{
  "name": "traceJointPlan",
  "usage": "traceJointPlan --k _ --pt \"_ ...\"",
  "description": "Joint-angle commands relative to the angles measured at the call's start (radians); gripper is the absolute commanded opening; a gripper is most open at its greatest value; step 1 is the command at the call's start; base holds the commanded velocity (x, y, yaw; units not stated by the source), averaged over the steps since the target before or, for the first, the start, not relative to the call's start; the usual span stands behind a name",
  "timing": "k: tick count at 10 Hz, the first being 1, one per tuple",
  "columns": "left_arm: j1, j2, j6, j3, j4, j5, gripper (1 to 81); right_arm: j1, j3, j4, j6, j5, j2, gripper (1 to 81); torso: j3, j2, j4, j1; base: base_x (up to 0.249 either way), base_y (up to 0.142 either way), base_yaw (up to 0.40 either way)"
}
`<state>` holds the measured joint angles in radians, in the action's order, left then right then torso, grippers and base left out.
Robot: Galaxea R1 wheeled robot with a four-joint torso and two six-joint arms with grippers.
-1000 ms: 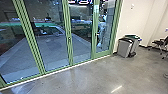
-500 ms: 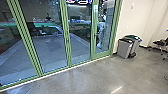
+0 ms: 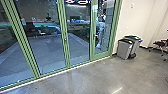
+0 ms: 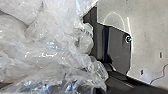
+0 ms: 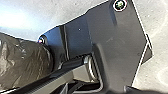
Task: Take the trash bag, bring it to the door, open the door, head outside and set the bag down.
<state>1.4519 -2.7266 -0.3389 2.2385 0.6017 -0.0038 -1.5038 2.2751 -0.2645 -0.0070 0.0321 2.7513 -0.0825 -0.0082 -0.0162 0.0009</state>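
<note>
Trash bag of crumpled, translucent plastic (image 4: 42, 50), bunched close to the left wrist. Closed, green-framed glass door (image 3: 101, 54) ahead. Cannot tell either tool's opening or hold.

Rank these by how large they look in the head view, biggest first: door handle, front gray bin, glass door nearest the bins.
1. Glass door
2. Front gray bin
3. Door handle
</note>
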Motion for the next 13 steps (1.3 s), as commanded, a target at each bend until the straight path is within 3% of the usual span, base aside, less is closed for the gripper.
traceJointPlan --k 1,13 --pt "-0.046 0.014 -0.003 -0.011 -0.01 0.076 1.0 0.046 0.004 0.011 -0.002 -0.063 -0.01 81.1 0.0 0.0 0.0 0.0 0.144 -0.083 0.0" --pt "-0.046 0.005 -0.003 0.004 -0.014 0.076 1.0 0.043 0.016 0.021 -0.002 -0.063 0.001 81.1 0.0 0.0 0.0 0.0 0.143 -0.083 0.0"
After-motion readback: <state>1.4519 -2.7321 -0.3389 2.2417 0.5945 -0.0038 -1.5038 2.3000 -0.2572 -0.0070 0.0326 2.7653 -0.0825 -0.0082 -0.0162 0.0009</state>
